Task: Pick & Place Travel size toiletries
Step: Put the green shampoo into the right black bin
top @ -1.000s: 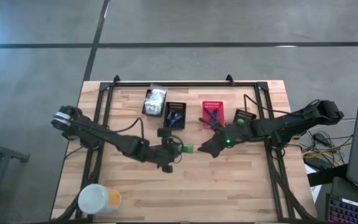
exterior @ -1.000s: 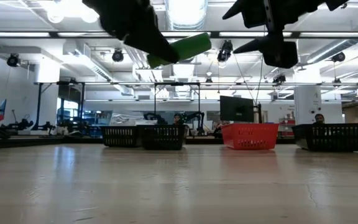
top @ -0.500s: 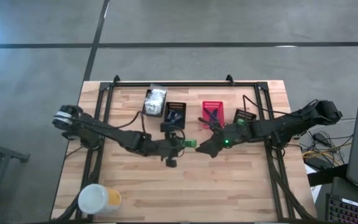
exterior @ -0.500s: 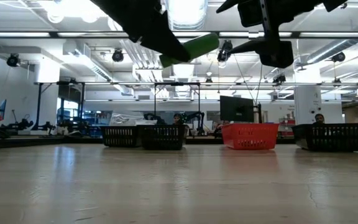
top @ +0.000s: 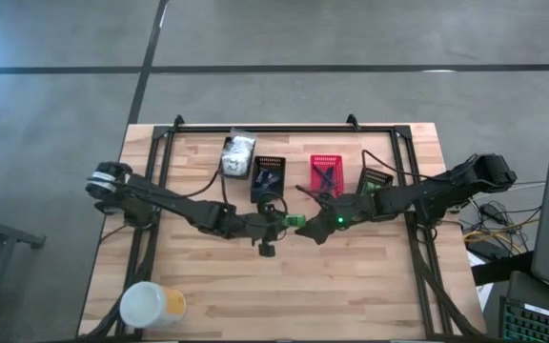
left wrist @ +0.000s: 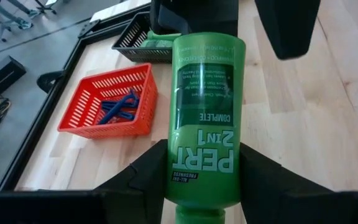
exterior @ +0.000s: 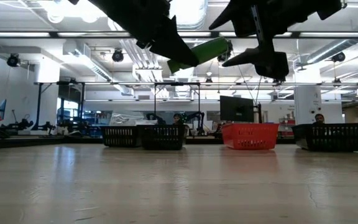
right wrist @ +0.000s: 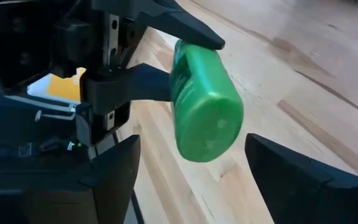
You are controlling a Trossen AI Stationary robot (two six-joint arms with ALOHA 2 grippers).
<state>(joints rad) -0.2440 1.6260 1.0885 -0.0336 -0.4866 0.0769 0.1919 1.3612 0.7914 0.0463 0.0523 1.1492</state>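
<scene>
A bright green travel bottle point(top: 294, 221), labelled PERT 2 in 1, hangs in the air over the table's middle, shut in my left gripper point(top: 279, 222). In the left wrist view the green bottle point(left wrist: 204, 106) points away from the wrist. My right gripper point(top: 311, 227) is open just to the bottle's right. In its wrist view its fingers stand on either side of the bottle's base end point(right wrist: 210, 134) without touching it. The low view shows the bottle point(exterior: 201, 53) high above the table between both grippers. My left gripper pinches the bottle's cap end point(left wrist: 201, 180) between its two fingers point(left wrist: 148, 177). The fingers slant down from the table's left and lie across the bottle. The bottle is lifted clear, nearly level, its free base end tipped slightly upward toward the right gripper.
Several small baskets stand in a row at the far side: a black one with white packets point(top: 236, 157), a black one point(top: 268, 176), a red one with blue razors point(top: 327, 171) and a black one point(top: 375, 179). A white-and-yellow tub point(top: 151, 305) stands at the near left corner.
My left gripper has carried the green bottle a little toward the table's right and far side. My right gripper has moved left toward the bottle, so its open fingers now flank the bottle's base end.
</scene>
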